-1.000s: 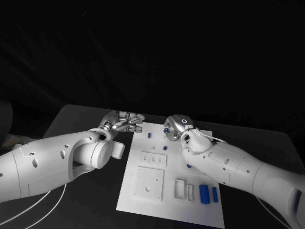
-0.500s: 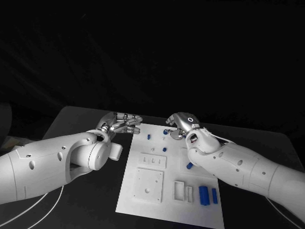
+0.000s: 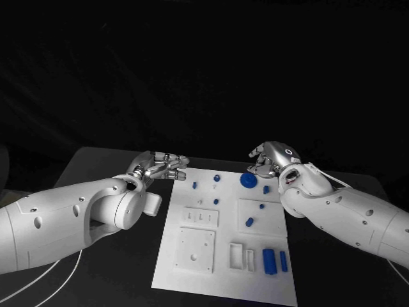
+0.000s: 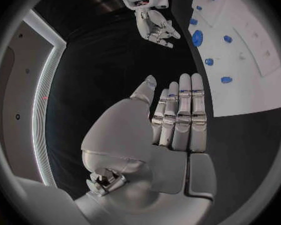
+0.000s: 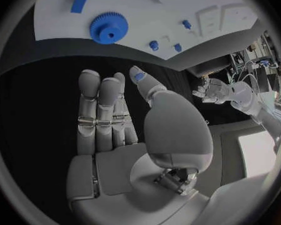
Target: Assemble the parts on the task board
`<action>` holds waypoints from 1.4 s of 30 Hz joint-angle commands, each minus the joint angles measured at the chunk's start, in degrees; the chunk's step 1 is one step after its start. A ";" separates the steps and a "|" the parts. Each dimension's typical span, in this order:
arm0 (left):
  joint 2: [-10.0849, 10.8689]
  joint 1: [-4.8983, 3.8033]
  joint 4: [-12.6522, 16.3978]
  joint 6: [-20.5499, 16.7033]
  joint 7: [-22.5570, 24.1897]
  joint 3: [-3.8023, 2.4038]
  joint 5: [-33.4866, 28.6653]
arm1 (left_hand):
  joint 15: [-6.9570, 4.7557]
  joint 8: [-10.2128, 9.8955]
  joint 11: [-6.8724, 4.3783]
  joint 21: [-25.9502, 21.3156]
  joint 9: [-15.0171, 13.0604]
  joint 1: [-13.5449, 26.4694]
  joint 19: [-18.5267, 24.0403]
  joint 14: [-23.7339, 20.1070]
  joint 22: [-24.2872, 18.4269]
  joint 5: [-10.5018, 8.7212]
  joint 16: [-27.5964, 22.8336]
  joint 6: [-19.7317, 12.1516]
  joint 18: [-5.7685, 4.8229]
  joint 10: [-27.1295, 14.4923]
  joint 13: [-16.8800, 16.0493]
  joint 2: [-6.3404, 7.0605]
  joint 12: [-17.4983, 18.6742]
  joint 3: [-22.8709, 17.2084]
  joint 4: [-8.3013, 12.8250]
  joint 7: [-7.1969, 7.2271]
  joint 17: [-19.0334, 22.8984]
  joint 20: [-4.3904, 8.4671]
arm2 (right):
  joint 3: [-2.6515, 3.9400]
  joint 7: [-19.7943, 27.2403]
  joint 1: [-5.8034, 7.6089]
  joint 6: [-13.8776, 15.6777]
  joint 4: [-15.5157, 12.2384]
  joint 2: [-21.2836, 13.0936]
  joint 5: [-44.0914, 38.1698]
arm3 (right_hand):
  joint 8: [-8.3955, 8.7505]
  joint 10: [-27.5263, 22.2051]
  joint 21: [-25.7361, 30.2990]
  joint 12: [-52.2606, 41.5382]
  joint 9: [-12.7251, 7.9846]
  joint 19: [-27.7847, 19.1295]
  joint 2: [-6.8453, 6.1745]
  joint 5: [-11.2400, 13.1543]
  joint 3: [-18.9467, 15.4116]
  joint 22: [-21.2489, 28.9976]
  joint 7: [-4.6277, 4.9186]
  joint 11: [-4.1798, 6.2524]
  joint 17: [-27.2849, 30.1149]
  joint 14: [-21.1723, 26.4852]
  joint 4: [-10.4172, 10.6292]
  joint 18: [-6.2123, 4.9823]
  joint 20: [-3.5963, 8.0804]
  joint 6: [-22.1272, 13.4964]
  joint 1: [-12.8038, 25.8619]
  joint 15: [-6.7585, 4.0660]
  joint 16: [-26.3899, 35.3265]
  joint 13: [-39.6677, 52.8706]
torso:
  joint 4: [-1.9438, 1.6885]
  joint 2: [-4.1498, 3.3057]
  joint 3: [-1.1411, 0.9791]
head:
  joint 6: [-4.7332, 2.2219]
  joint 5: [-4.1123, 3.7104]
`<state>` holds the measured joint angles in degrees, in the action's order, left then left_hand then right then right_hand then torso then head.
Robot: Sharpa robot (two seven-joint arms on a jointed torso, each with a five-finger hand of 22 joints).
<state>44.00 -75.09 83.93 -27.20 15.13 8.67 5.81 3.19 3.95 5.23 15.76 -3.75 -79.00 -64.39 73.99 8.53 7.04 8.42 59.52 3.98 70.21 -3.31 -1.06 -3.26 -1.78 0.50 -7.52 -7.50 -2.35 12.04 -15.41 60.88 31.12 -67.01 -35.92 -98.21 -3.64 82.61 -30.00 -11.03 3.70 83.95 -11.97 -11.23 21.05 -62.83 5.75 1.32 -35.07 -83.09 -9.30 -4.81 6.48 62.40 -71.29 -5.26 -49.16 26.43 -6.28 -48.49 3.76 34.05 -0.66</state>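
Centrally, toothed blue gear (image 3: pixel 248 180) on flat white task board (image 3: pixel 214 268)

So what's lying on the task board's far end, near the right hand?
On the task board, a blue gear lies flat at the far edge, with small blue parts near it. The right hand hovers beside, holding nothing. What lies under the gear cannot be seen.

smooth white arms (image 3: pixel 66 217) with dark screw holes, silver jointed fingers (image 4: pixel 181 116), white cables.
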 commanded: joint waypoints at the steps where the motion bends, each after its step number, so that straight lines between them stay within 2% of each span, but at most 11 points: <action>1: -0.03 -0.07 0.01 1.46 0.88 -0.05 0.42 | 0.10 -0.20 -0.21 0.30 -0.08 -0.24 0.52 -0.28 0.10 0.13 0.10 0.42 -0.20 0.10 -0.05 -0.03 -0.12 -0.34 -0.05 0.16 0.07 0.01 | 0.16 1.26 -0.13 -7.27 0.57 -0.23 3.53 | -0.18 -3.82 -2.52 -7.70 0.16 2.37 1.45 -0.98 -3.11 -1.84 -0.36 0.07 -1.01 0.21 0.25 0.60 0.33 -0.43 -0.05 -0.18 -1.14 13.23 | 0.18 -0.04 -0.22 | 0.04 -0.07; 2: -0.04 -0.07 -0.05 1.51 0.88 -0.04 0.42 | 0.09 -0.20 -0.25 0.32 -0.07 -0.26 0.53 -0.29 0.11 0.15 0.09 0.45 -0.21 0.13 -0.05 -0.03 -0.11 -0.37 -0.05 0.18 0.07 0.01 | 0.21 1.40 -0.17 -8.08 0.85 -0.28 3.86 | -0.03 -5.57 -3.61 -14.24 0.08 2.48 1.43 -1.32 -4.32 -2.62 -0.31 0.06 -2.20 0.19 0.31 0.55 0.32 -0.92 0.04 -0.17 -2.48 20.59 | 0.15 -0.07 -0.26 | 0.06 -0.12; 3: -0.05 -0.07 -0.11 1.56 0.89 -0.04 0.42 | 0.09 -0.20 -0.25 0.32 -0.07 -0.26 0.53 -0.29 0.11 0.15 0.09 0.45 -0.21 0.13 -0.05 -0.03 -0.11 -0.37 -0.05 0.18 0.07 0.01 | 0.25 1.51 -0.21 -8.80 1.15 -0.28 4.15 | -0.18 -8.98 -4.33 -20.78 0.13 2.41 2.03 -1.43 -4.80 -3.37 -0.18 -0.19 -3.70 0.77 0.37 0.41 0.06 -0.95 -0.01 -0.08 -3.69 28.04 | 0.10 -0.07 -0.21 | 0.15 -0.18; 4: -0.06 -0.07 -0.17 1.60 0.88 -0.04 0.42 | 0.08 -0.21 -0.27 0.34 -0.07 -0.27 0.55 -0.30 0.13 0.16 0.08 0.48 -0.22 0.17 -0.05 -0.01 -0.11 -0.42 -0.04 0.19 0.07 0.02 | 0.29 1.59 -0.23 -9.40 1.48 -0.24 4.37 | 0.01 -9.31 -5.22 -23.65 0.10 2.49 2.19 -1.35 -5.03 -4.03 -0.28 -0.30 -4.70 0.87 0.45 0.34 -0.11 -1.14 0.28 0.19 -4.47 30.84 | 0.06 -0.04 -0.11 | 0.13 -0.23; 6: -0.08 -0.06 -0.26 1.66 0.87 -0.03 0.42 | 0.08 -0.21 -0.28 0.35 -0.07 -0.27 0.55 -0.30 0.13 0.16 0.08 0.49 -0.22 0.17 -0.05 0.00 -0.11 -0.42 -0.04 0.19 0.07 0.03 | 0.33 1.71 -0.27 -10.26 2.13 -0.07 4.63 | 0.05 -9.00 -8.18 -31.28 0.08 2.65 2.36 -1.32 -5.24 -6.00 -0.16 -0.47 -6.86 1.31 0.35 0.32 -0.46 -1.46 0.51 0.59 -5.75 36.75 | 0.10 -0.09 -0.19 | 0.02 -0.25; 8: -0.13 -0.06 -0.36 1.71 0.86 -0.03 0.43 | 0.08 -0.21 -0.28 0.35 -0.07 -0.27 0.55 -0.30 0.13 0.16 0.08 0.49 -0.22 0.17 -0.05 0.00 -0.11 -0.42 -0.04 0.19 0.07 0.03 | 0.36 1.84 -0.31 -11.11 3.04 0.30 4.80 | 0.00 -8.11 -10.52 -38.01 0.10 2.59 2.20 -1.35 -5.67 -7.82 -0.05 -0.72 -11.35 1.34 0.49 0.19 -0.73 -1.98 0.52 0.87 -8.46 41.40 | 0.16 -0.09 -0.16 | 0.08 -0.33; 11: -0.25 -0.06 -0.46 1.80 0.85 -0.02 0.43 | 0.08 -0.24 -0.24 0.41 -0.06 -0.22 0.59 -0.29 0.18 0.19 0.08 0.47 -0.24 0.17 -0.04 0.06 -0.10 -0.49 -0.07 0.18 0.07 0.04 | 0.39 1.93 -0.40 -12.21 4.28 0.97 4.87 | -0.01 -7.51 -11.78 -42.33 0.11 2.57 2.19 -1.26 -6.45 -9.30 0.16 -0.98 -15.58 1.20 1.09 -0.07 -1.05 -2.83 0.29 1.14 -10.27 44.18 | 0.16 -0.10 -0.09 | 0.13 -0.44; 16: -0.43 -0.05 -0.63 2.03 0.85 -0.01 0.36 | 0.11 -0.24 -0.14 0.46 -0.05 -0.13 0.62 -0.27 0.21 0.18 0.08 0.39 -0.24 0.07 -0.04 0.11 -0.09 -0.53 -0.12 0.13 0.07 0.03 | 0.40 2.10 -0.52 -13.40 6.25 2.22 4.84 | 0.05 -7.52 -11.87 -43.20 0.09 2.63 2.18 -1.35 -6.84 -10.53 0.29 -1.09 -17.70 0.85 1.67 -0.19 -1.26 -3.40 0.06 1.28 -9.83 44.51 | 0.03 -0.01 -0.03 | 0.28 -0.68; 22: -0.59 -0.04 -0.81 2.15 0.85 0.00 0.33 | 0.13 -0.24 -0.08 0.52 -0.06 -0.06 0.67 -0.26 0.25 0.17 0.08 0.30 -0.22 0.01 -0.05 0.18 -0.11 -0.60 -0.15 0.10 0.07 0.01 | 0.40 2.43 -0.71 -13.70 8.10 3.49 4.96 | 0.05 -7.47 -11.95 -43.60 0.09 2.69 2.33 -1.37 -6.80 -11.03 0.28 -1.09 -18.51 0.70 1.85 -0.17 -1.25 -3.33 0.22 1.28 -9.89 44.66 | -0.21 -0.05 0.07 | 0.02 -0.83; 30: -0.74 -0.03 -1.04 2.25 0.76 0.02 0.32 | 0.13 -0.24 -0.08 0.52 -0.06 -0.06 0.67 -0.26 0.25 0.17 0.08 0.30 -0.22 0.01 -0.05 0.18 -0.11 -0.60 -0.15 0.10 0.07 0.01 | 0.40 2.79 -0.87 -13.51 9.67 4.71 5.28 | 0.05 -7.57 -11.96 -43.59 0.09 2.73 2.45 -1.81 -6.49 -11.60 0.26 -1.09 -18.92 0.60 1.86 -0.07 -1.32 -3.10 0.36 1.35 -9.58 44.54 | -0.11 -0.05 0.06 | 0.24 -0.74; 42: -1.02 -0.03 -1.30 2.45 0.60 0.03 0.32 | 0.15 -0.23 -0.05 0.60 -0.06 0.02 0.74 -0.27 0.29 0.15 0.08 0.22 -0.20 -0.07 -0.05 0.22 -0.10 -0.70 -0.20 0.06 0.06 -0.02 | 0.39 2.71 -1.02 -14.96 11.13 5.56 5.33 | 0.07 -7.52 -12.12 -43.95 0.09 2.84 2.70 -2.03 -5.79 -12.36 0.14 -1.01 -19.77 0.48 1.74 0.03 -1.30 -2.31 0.50 1.33 -9.78 44.67 | -0.13 -0.04 0.03 | 0.59 -0.63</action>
<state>43.13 -75.06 82.58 -25.82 15.19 8.73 5.90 3.19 3.95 5.23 16.18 -3.75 -79.00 -63.98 74.00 8.77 7.04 8.42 59.68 3.98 70.21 -3.31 -1.06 -3.26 -2.25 0.32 -7.36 -7.51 -2.35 12.42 -13.18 59.94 17.91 -55.95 -30.42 -92.86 -3.64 74.86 -41.81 -54.78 3.76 84.14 -9.93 -13.08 14.93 -74.95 5.77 0.31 -54.82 -82.28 -7.64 -4.80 5.62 59.69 -70.87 -3.98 -58.96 71.06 -6.39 -48.54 3.79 34.56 -1.28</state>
